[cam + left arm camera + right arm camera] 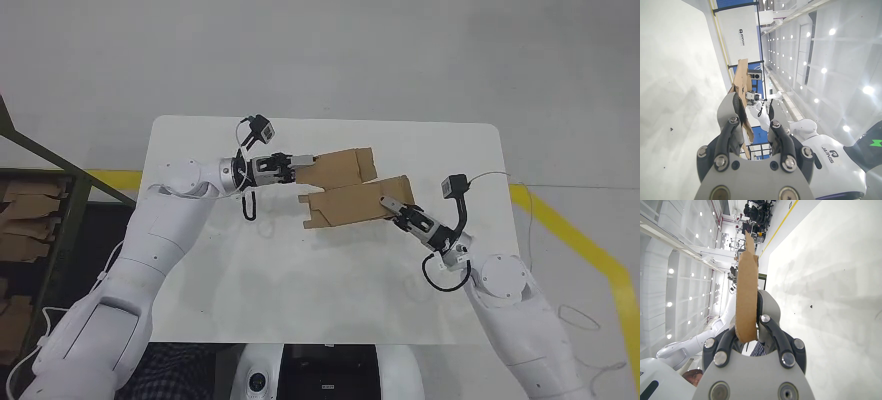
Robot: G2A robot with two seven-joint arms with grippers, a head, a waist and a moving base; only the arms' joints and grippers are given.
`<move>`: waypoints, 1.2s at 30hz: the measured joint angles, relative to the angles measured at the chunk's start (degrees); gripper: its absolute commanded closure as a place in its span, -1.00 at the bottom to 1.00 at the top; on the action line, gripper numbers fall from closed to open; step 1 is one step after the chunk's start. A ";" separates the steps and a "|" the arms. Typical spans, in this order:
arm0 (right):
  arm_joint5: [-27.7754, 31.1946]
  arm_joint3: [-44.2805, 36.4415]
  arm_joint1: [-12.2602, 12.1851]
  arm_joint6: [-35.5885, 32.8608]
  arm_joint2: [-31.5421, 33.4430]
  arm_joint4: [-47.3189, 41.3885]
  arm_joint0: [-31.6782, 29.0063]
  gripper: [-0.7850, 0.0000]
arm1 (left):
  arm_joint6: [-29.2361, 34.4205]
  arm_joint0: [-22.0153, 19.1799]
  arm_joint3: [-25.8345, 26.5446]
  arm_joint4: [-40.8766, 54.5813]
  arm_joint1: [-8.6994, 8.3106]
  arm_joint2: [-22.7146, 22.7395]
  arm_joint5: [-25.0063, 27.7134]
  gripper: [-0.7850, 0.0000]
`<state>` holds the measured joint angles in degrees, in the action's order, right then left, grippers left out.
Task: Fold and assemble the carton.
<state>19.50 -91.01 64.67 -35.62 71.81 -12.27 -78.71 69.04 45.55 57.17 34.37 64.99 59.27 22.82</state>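
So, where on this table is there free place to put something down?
Bare table lies between the carton and the near edge, and at the far right corner. It is crowded in the middle, where the left gripper and the right gripper are at the carton.

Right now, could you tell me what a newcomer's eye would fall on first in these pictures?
The brown carton, only partly folded, is held above the far middle of the white table, spanning the gap between the two arms. The right gripper is shut on one end of it. At the other end the left gripper is open, with the cardboard edge lying against one of its fingers.
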 measured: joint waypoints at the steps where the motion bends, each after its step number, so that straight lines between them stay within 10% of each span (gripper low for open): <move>1: 0.00 -0.20 -0.01 0.11 0.04 0.32 -0.07 1.00 | -0.36 0.01 0.11 -0.61 -0.03 0.04 -0.03 0.26; 28: -1.68 -2.40 0.01 1.72 0.73 2.55 -0.66 1.00 | -4.51 1.72 5.13 -9.59 -0.56 0.79 -2.95 1.00; 29: -1.67 -2.43 0.01 1.85 0.78 2.60 -0.70 0.88 | -4.31 1.75 5.22 -9.36 -0.53 0.78 -2.96 1.00; 31: -1.70 -2.43 0.02 2.12 0.88 2.70 -0.78 -1.00 | -3.85 1.79 5.31 -8.82 -0.47 0.76 -2.95 1.00; 36: -2.12 -1.36 -0.05 2.97 2.25 1.73 -0.62 -1.00 | -2.74 1.85 5.39 -7.95 -0.45 1.04 -2.58 1.00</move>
<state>17.37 -92.37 64.62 -32.65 74.06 -10.54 -79.33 66.29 47.41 62.56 26.43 64.53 60.31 20.24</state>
